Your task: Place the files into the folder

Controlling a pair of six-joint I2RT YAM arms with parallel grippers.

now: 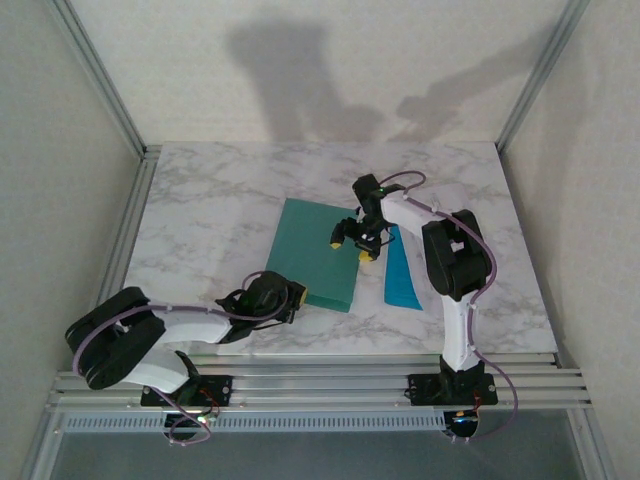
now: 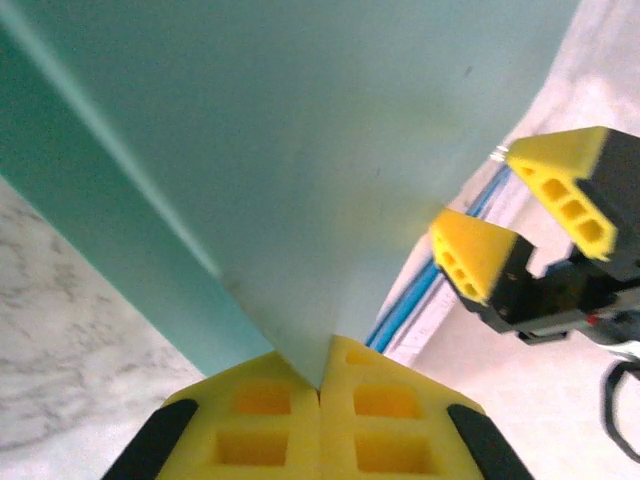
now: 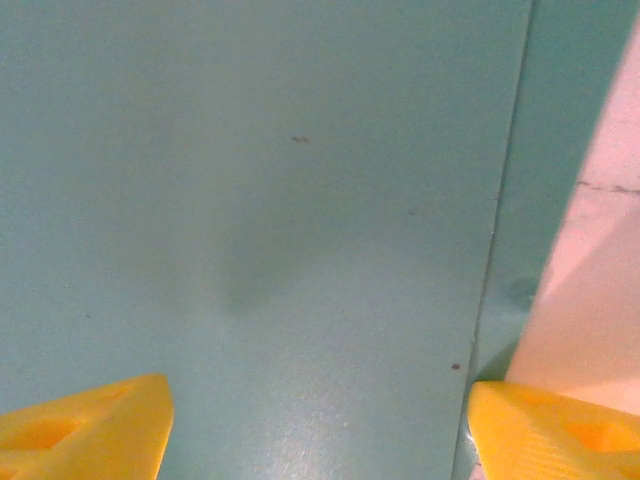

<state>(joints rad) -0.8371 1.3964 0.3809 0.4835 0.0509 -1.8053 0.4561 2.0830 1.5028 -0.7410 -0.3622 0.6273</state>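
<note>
Folder (image 1: 312, 252): one, teal, its near corner pinched by left pincer (image 2: 320, 385); right pincer (image 1: 350, 246) gapes wide.

Soft, even light from the near side. Arm shadows (image 1: 300, 70) on back wall (image 1: 180, 60). Wrist views soft-focus; left fingertips (image 2: 260, 410) blurred; folder (image 2: 300, 150) washed pale beyond the jaws.

The left white-and-black robot arm (image 1: 185, 325) lies low along the near side. Its yellow-tipped gripper (image 2: 320, 385) is pinched tight on a corner of the thin teal-green card folder (image 2: 300, 150). The right white-and-black robot arm (image 1: 455, 255) bends up and reaches left, and its yellow-tipped gripper (image 1: 351, 246) points down with the fingers spread wide.
</note>
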